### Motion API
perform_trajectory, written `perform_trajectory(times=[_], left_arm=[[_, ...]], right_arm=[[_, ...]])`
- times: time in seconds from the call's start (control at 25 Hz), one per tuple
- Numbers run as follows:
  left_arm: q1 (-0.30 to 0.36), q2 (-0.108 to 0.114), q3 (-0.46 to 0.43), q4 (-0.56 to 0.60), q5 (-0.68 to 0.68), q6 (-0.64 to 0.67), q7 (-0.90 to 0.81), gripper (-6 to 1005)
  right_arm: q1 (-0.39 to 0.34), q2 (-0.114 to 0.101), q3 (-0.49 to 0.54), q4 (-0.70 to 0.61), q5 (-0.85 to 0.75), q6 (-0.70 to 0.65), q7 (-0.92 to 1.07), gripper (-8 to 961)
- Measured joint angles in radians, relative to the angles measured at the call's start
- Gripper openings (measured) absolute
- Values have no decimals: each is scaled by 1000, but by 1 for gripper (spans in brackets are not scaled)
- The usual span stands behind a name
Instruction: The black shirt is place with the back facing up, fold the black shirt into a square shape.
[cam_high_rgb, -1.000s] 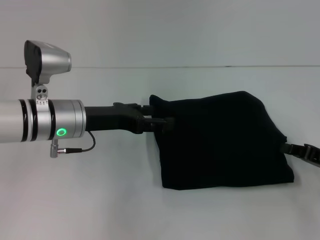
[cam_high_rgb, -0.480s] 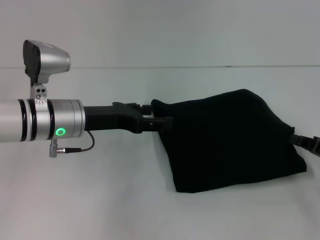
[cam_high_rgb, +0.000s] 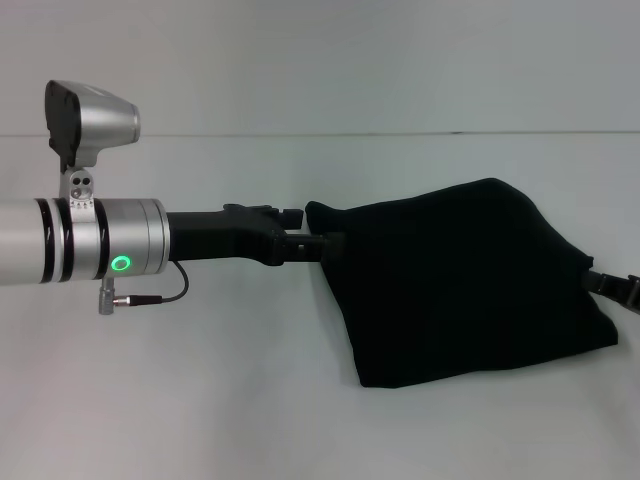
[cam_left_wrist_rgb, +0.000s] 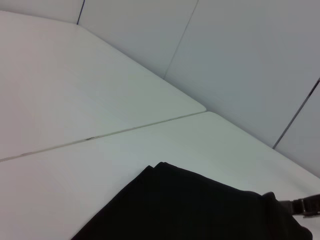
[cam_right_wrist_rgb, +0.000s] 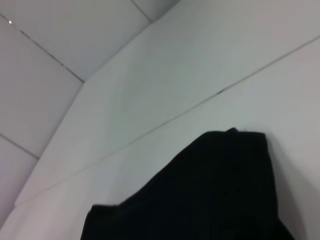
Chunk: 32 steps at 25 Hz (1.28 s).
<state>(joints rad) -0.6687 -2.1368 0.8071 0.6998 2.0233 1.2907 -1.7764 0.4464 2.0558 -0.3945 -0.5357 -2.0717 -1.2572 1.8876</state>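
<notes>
The black shirt (cam_high_rgb: 460, 280) is a folded bundle of dark cloth between my two grippers over the white table (cam_high_rgb: 200, 400). My left gripper (cam_high_rgb: 328, 243) reaches in from the left and is open at the shirt's left edge near its top corner. My right gripper (cam_high_rgb: 603, 284) shows only partly at the right edge of the head view and holds the shirt's right side. The shirt also shows in the left wrist view (cam_left_wrist_rgb: 190, 210) and in the right wrist view (cam_right_wrist_rgb: 200, 200). The left wrist view shows the right gripper (cam_left_wrist_rgb: 305, 205) beyond the cloth.
The left arm's silver forearm (cam_high_rgb: 90, 250) with a green light crosses the left half of the head view. A seam (cam_left_wrist_rgb: 100, 136) runs across the table. A grey panelled wall (cam_high_rgb: 320, 60) stands behind the table's far edge.
The shirt has shifted to the right together with my right gripper, and its lower right corner now sits farther right and slightly lower.
</notes>
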Motion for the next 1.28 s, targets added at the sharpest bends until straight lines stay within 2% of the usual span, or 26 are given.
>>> perform_trajectory(times=[0.56,0.92,1.12,1.28], left_arm=[[-5,2,1,0,0,-2,-12,861],[-10,5,-3,-2,0,4,-17,863],[-11,6,-6,1,0,3,-25,863],[-11,7,-8,2,0,5,-27,864]], right_arm=[[1,-15,-18,-9,-83,-129,-8,20],[-1,-21,-14,-9,-84,-125,-5,35],[3,-37,-14,-2,-83,-134,0,49],[-5,-45,17,-7,-76,-139,0,127]])
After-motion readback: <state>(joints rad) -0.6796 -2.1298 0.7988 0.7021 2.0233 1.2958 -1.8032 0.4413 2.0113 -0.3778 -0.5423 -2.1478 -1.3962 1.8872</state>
